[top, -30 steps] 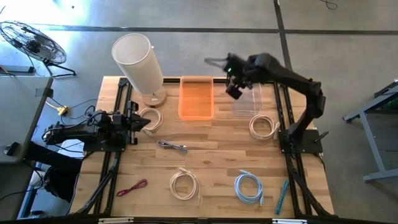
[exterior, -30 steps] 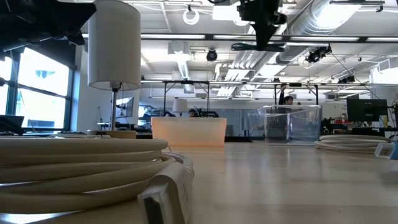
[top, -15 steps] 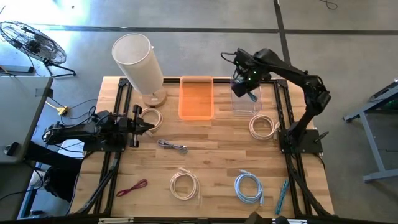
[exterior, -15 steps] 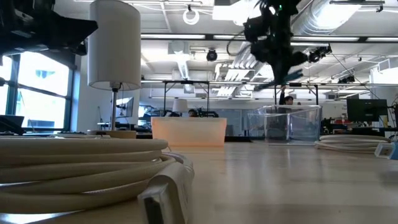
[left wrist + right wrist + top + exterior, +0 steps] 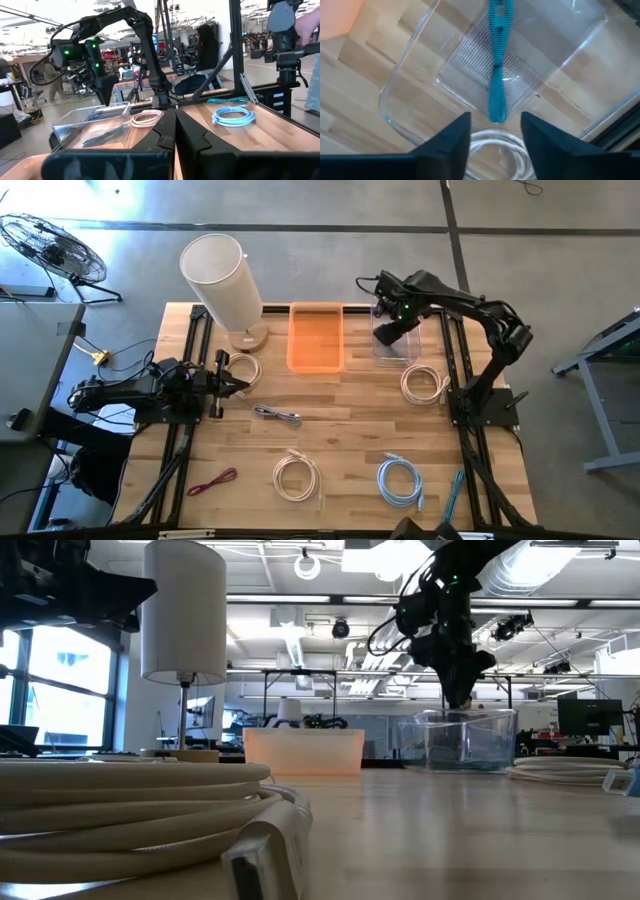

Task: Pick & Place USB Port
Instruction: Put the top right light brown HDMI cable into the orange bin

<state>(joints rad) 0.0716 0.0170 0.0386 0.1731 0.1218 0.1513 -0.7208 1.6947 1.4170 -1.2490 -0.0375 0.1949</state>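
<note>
A teal-blue bundled cable [image 5: 496, 65] lies stretched out on the floor of the clear plastic bin [image 5: 412, 355] at the table's far right. It also shows through the bin's wall in the left wrist view [image 5: 102, 134]. My right gripper [image 5: 496, 121] is open and empty. It points down just above the bin [image 5: 465, 740], with its fingers standing either side of the cable's end and above it. In the high view it [image 5: 390, 332] covers the bin's left part. My left gripper [image 5: 175, 135] is shut and empty, above the table's left beside a white cable coil [image 5: 243, 370].
An orange bin [image 5: 316, 337] stands left of the clear bin, and a white lamp [image 5: 225, 280] stands farther left. White coils [image 5: 425, 383] [image 5: 297, 477], a light blue coil [image 5: 400, 480], a grey cable [image 5: 277, 415], a red cable [image 5: 212, 481] and a teal cable [image 5: 453, 495] lie on the table.
My right gripper has gone from high between the two bins toward the table's right edge and down to the clear bin's rim. The blue cable hung from it half a second ago and now lies on the bin's floor.
</note>
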